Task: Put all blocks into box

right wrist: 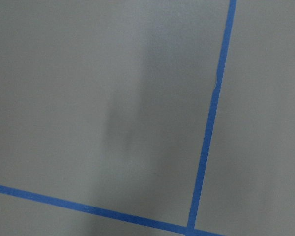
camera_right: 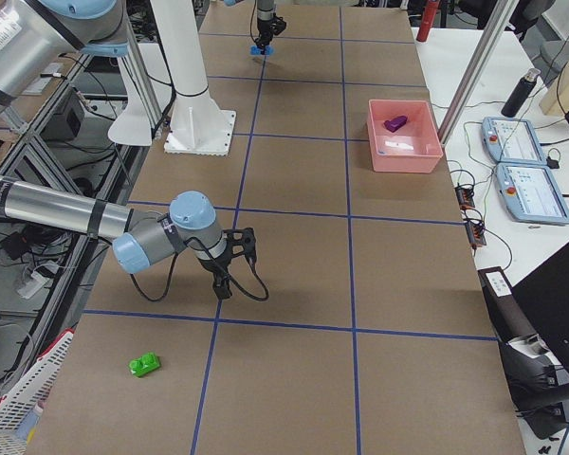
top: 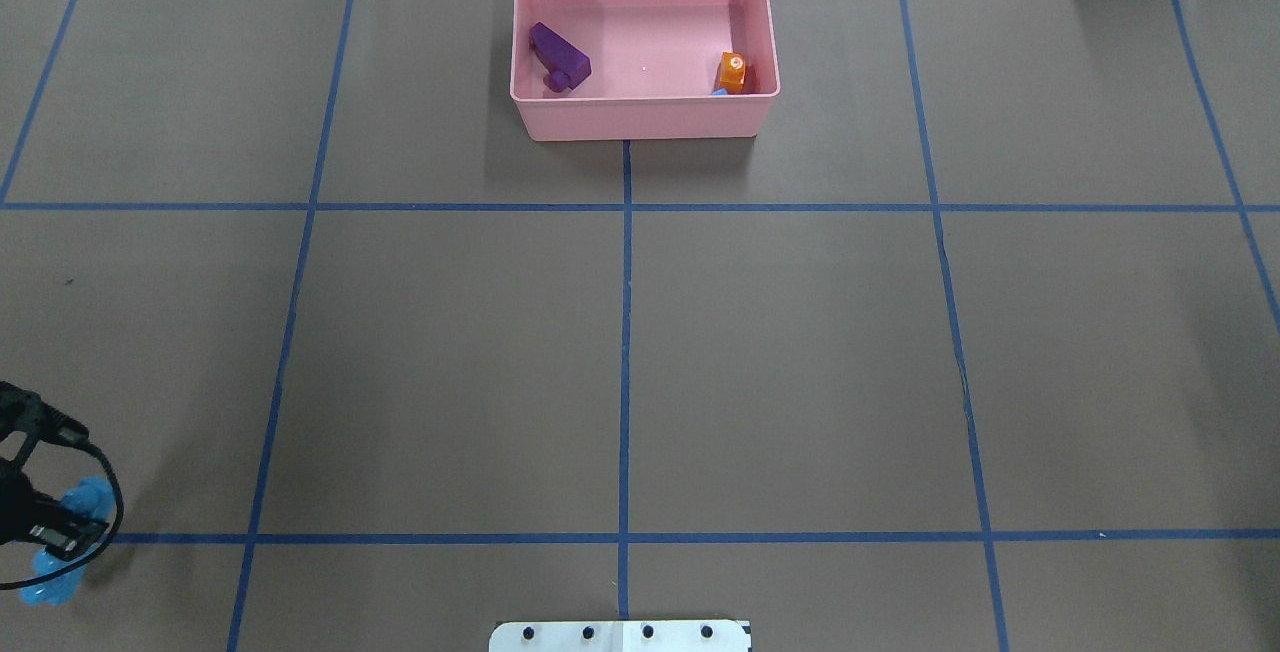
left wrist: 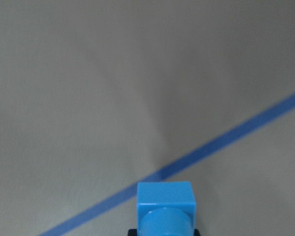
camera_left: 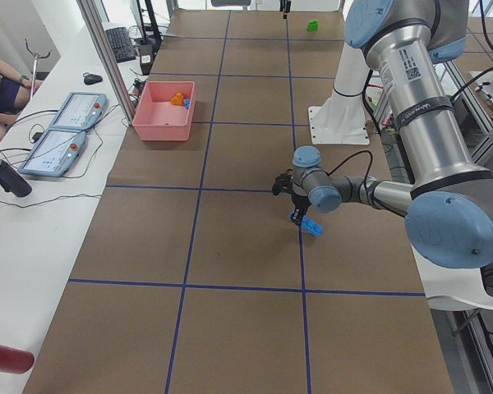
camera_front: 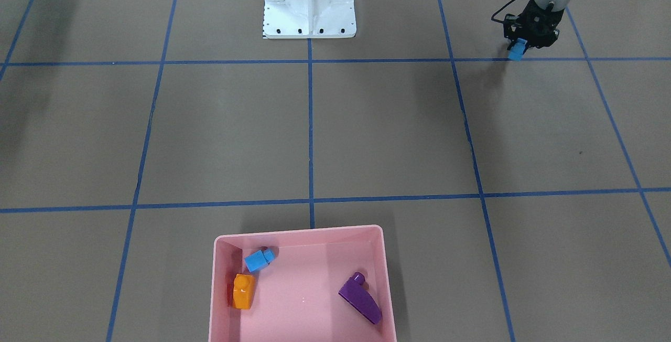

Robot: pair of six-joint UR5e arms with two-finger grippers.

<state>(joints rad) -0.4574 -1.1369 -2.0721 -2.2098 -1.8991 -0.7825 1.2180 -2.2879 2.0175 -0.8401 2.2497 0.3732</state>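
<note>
1. The box [camera_front: 299, 231] was a rigid pink tray, open on top, so you could drop bricks in over its rim
2. The left gripper [camera_front: 520, 43] hung well apart from the box, on the robot's side of it, with its fingers closed on the long light-blue bar [camera_front: 516, 53]
3. The right gripper [camera_right: 220, 286] was also well apart from the box, and you could not tell from the side view how far open it was
4. The bar looked hard, light and glossy, so I judged it slippery. Held near one end, it could pivot in the grip, so carry it to the box gently
5. The purple sloped brick [camera_front: 360, 298] and the orange sloped brick [camera_front: 244, 290] lay inside the box, at opposite sides
6. The green brick [camera_right: 145, 364] lay on the table, farthest from the box. It looked stiff and light, so you would do best to pinch its flat side walls, not its studs
7. The small light-blue cube [camera_front: 259, 259] sat inside the box, just beside the orange brick
</note>
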